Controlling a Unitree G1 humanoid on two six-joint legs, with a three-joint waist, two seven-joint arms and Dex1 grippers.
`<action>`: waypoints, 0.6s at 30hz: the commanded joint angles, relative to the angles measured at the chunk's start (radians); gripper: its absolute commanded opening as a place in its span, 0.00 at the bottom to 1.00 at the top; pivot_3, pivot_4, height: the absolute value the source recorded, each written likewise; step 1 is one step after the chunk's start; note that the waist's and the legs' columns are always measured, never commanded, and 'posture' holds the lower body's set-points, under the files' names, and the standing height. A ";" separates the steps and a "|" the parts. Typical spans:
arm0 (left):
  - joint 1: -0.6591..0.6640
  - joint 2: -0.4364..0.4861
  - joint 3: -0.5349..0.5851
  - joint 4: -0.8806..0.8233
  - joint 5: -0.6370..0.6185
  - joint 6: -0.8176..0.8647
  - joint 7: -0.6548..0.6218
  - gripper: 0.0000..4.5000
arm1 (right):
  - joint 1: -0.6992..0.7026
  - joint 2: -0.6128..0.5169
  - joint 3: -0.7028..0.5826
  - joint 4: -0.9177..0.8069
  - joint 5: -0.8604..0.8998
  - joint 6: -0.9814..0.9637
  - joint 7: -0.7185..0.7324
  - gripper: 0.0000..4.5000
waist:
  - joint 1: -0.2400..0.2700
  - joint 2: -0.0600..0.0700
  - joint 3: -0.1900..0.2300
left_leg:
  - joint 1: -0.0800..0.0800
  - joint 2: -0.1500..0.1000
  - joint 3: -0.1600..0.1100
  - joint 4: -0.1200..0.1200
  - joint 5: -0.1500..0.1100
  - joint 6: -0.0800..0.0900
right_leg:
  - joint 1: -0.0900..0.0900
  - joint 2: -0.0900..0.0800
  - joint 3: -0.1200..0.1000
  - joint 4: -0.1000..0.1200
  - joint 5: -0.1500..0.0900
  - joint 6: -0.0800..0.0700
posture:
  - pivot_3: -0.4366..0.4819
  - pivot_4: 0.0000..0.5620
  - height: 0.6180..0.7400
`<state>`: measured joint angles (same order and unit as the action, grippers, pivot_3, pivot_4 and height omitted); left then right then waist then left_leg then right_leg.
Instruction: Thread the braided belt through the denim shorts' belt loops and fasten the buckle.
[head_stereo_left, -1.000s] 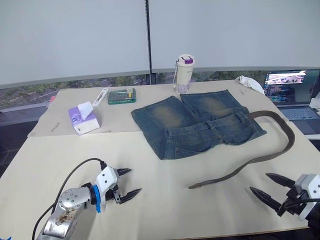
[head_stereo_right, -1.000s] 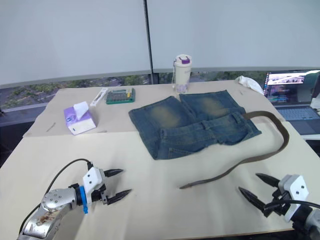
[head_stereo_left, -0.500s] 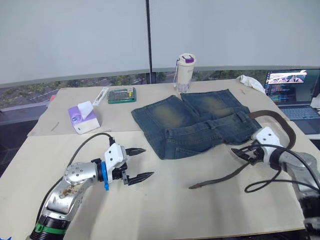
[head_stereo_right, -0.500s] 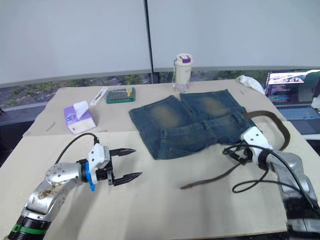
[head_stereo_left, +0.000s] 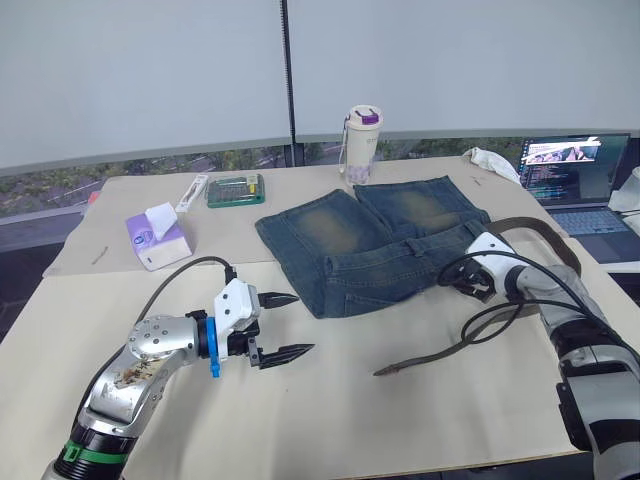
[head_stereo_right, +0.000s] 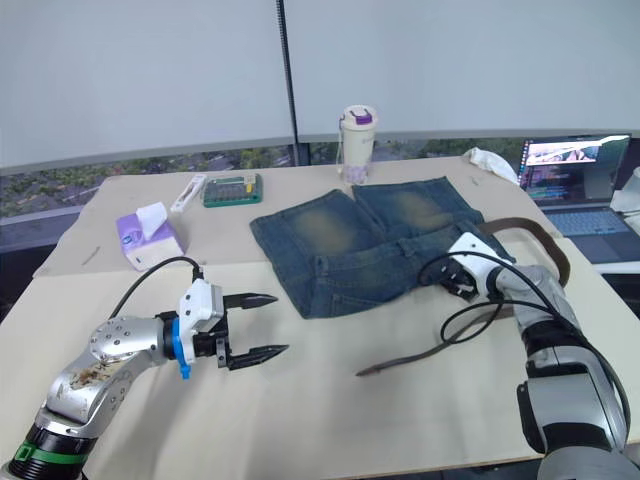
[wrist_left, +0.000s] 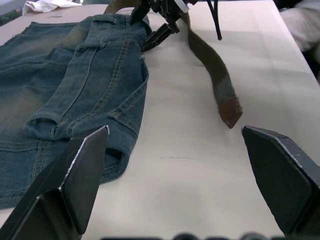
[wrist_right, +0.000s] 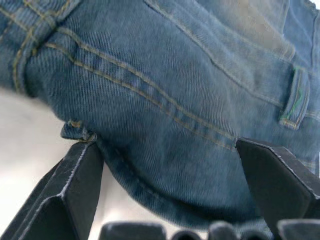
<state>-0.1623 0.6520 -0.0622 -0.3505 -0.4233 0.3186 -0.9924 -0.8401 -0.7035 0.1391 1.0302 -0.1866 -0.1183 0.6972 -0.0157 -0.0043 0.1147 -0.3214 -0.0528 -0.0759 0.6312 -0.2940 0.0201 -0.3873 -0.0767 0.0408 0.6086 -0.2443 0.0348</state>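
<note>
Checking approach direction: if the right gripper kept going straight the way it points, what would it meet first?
Most likely the denim shorts: the open right gripper points at their waistband edge, close by, though contact can't be judged.

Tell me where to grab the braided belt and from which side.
Grip the braided belt just behind its tapered tip, coming straight down from above. That end lies flat and alone on bare table, clear of the denim shorts, with both flat edges exposed for the open left tool.
</note>
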 joint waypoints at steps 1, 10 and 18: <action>0.005 0.003 0.014 0.000 0.011 -0.044 -0.004 1.00 | -0.032 0.010 -0.010 0.031 0.001 -0.059 -0.001 0.66 | 0.000 0.000 0.000 | 0.000 0.000 0.000 0.000 0.000 0.000 | 0.000 0.000 0.000 0.000 0.000 0.000 | 0.48 0.27 1.00; 0.010 0.001 0.012 0.048 0.038 -0.098 -0.015 1.00 | 0.153 -0.003 -0.033 -0.337 0.144 0.080 0.275 0.01 | 0.002 0.001 0.000 | 0.000 0.001 -0.001 -0.001 0.000 0.000 | 0.000 0.000 0.000 0.000 0.000 0.000 | 0.48 0.27 1.00; -0.008 -0.006 -0.023 0.068 0.056 -0.117 -0.037 1.00 | 0.537 -0.060 -0.012 -1.140 0.294 0.488 0.384 0.01 | 0.005 0.002 0.000 | 0.000 0.004 -0.002 -0.001 0.000 0.000 | -0.001 0.000 0.000 0.001 0.000 0.000 | 0.48 0.27 1.00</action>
<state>-0.1602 0.6437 -0.0887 -0.2651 -0.3691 0.2199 -1.0208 -0.3314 -0.7430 0.1183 0.0299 0.0631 0.3075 1.0451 -0.0111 -0.0026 0.1144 -0.3218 -0.0495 -0.0783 0.6298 -0.2942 0.0200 -0.3880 -0.0766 0.0401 0.6095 -0.2442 0.0349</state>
